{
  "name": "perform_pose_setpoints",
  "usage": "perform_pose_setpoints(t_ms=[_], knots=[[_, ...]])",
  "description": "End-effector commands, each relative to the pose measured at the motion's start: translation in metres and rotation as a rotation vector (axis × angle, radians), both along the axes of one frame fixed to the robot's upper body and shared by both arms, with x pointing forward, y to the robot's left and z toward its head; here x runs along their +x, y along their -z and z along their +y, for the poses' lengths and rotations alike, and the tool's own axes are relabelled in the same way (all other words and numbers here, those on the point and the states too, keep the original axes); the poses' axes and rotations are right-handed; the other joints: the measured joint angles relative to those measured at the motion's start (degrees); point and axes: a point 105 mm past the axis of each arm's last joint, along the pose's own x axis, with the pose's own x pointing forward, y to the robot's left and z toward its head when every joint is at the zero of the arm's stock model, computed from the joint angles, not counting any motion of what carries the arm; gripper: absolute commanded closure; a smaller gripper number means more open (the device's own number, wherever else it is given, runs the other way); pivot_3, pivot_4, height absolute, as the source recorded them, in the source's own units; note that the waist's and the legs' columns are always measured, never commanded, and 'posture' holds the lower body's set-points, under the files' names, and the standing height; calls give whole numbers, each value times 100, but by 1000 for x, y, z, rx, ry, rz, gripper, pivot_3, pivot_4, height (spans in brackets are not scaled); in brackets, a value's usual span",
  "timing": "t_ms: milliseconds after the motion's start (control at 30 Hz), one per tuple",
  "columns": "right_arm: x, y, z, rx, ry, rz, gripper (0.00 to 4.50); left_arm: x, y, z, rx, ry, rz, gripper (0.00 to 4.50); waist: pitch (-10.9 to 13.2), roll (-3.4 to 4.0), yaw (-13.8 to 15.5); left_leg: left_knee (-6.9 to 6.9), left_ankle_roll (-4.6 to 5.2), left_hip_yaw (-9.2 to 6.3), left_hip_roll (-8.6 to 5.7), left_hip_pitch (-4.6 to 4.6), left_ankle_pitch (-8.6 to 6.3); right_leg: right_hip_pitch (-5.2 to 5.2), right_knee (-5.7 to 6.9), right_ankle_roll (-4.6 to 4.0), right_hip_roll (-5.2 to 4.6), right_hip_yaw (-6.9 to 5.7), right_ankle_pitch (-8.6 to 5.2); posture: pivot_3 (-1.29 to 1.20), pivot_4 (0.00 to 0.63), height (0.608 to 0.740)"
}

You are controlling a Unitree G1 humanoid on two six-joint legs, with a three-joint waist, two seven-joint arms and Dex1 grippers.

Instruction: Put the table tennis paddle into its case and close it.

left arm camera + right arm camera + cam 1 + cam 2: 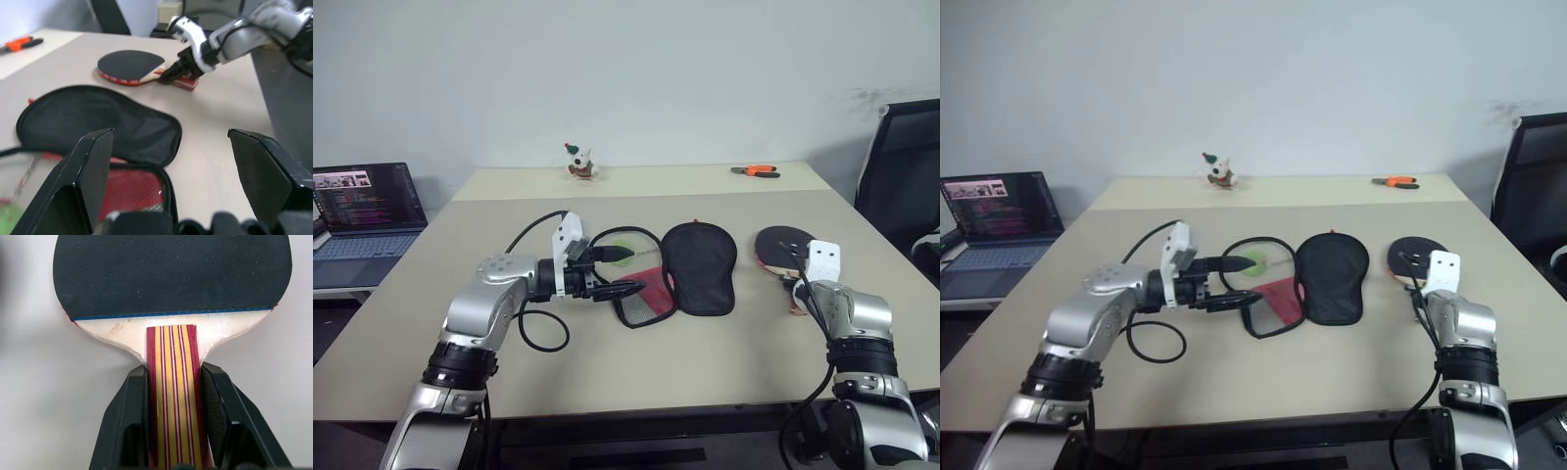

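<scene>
The table tennis paddle point(171, 274) lies flat on the table at the right, black rubber face up and striped wooden handle toward me. My right gripper point(173, 396) is shut on that handle, one finger pressed against each side. The case point(700, 266) lies unzipped in the middle of the table, its black flap folded out to the right. Its red mesh-lined part point(644, 294) is on the left. My left gripper point(617, 271) hovers at the case's left end, pointing right, fingers point(93, 166) wide open with nothing between them.
A small green item point(622, 250) lies inside the open case's rim. Orange-handled pliers point(756, 170) and a small toy figure point(578, 162) sit near the far edge. A laptop point(367, 211) stands off to the left and a black chair point(906, 176) at the right.
</scene>
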Motion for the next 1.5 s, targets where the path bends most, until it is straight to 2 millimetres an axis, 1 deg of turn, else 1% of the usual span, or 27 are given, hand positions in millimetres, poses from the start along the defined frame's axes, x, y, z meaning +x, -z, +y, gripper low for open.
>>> perform_pose_setpoints(t_ms=[33, 133, 200, 333, 533, 633, 800, 1133, 1300, 1400, 1467, 1500], knots=[[3, -55, 34, 26, -87, -160, 3405, -7, -15, 8, -34, -39, -48, 425, 0, 0, -5, -6, 0, 1, 1, -6, 0, -9, 1, -2, 0, 0, -1, 0, 150, 740], [1, -58, 62, 46, -142, -161, 3405, -10, -15, 13, -47, -72, -43, 425, 0, 0, 11, -15, -1, -4, 3, -31, 1, -39, 0, -5, -3, 2, -2, 0, 150, 740], [1, -57, 75, 56, -167, -157, 3405, -11, -14, 16, -50, -93, -39, 425, -1, 0, 27, -13, -3, -8, 2, -58, 2, -64, 2, -6, -4, -1, -2, 0, 150, 740], [2, -45, 106, 86, -213, -132, 3405, -15, -10, 18, -57, -122, -29, 425, 0, 0, 43, -11, -3, -11, -5, -76, 2, -75, -2, -6, -10, -3, -2, 0, 150, 740], [2, -32, 132, 89, -266, -114, 3405, -18, -8, 17, -55, -130, -25, 425, 0, 0, 54, -6, -4, -15, -7, -81, 2, -80, 1, -6, -10, -8, -2, 0, 150, 740], [3, -26, 136, 84, -273, -104, 3405, -18, -9, 16, -53, -132, -27, 425, 0, 0, 54, -5, -4, -16, -7, -81, 2, -80, 2, -6, -10, -8, -2, 0, 150, 740], [7, -15, 131, 63, -249, -87, 3405, -18, -9, 17, -50, -135, -27, 425, 0, 0, 55, -4, -4, -15, -7, -81, 3, -80, 2, -6, -9, -8, -2, 0, 150, 740], [10, -7, 125, 37, -212, -76, 3405, -17, -8, 16, -48, -129, -22, 425, -1, 0, 53, -2, -4, -15, -7, -80, 3, -80, 4, -6, -8, -8, -1, 0, 150, 740], [9, -6, 130, 17, -231, -73, 3405, -17, -7, 15, -48, -129, -20, 425, -1, 0, 53, -2, -5, -15, -7, -80, 3, -80, 5, -6, -8, -8, -1, 0, 150, 740], [7, -6, 138, 59, -261, -71, 3405, -17, -7, 16, -49, -131, -19, 425, 0, 0, 50, -2, -5, -15, -7, -80, 3, -80, 5, -6, -8, -8, -1, 0, 150, 740], [5, -7, 142, 78, -271, -73, 2672, -17, -6, 16, -48, -133, -20, 425, -1, 0, 45, -2, -5, -15, -7, -80, 3, -80, 5, -7, -8, -8, -1, 0, 150, 740], [4, -8, 142, 78, -273, -74, 2484, -17, -6, 16, -46, -136, -21, 425, -1, 0, 43, -1, -5, -15, -6, -80, 3, -80, 6, -7, -8, -8, -1, 0, 150, 740]])
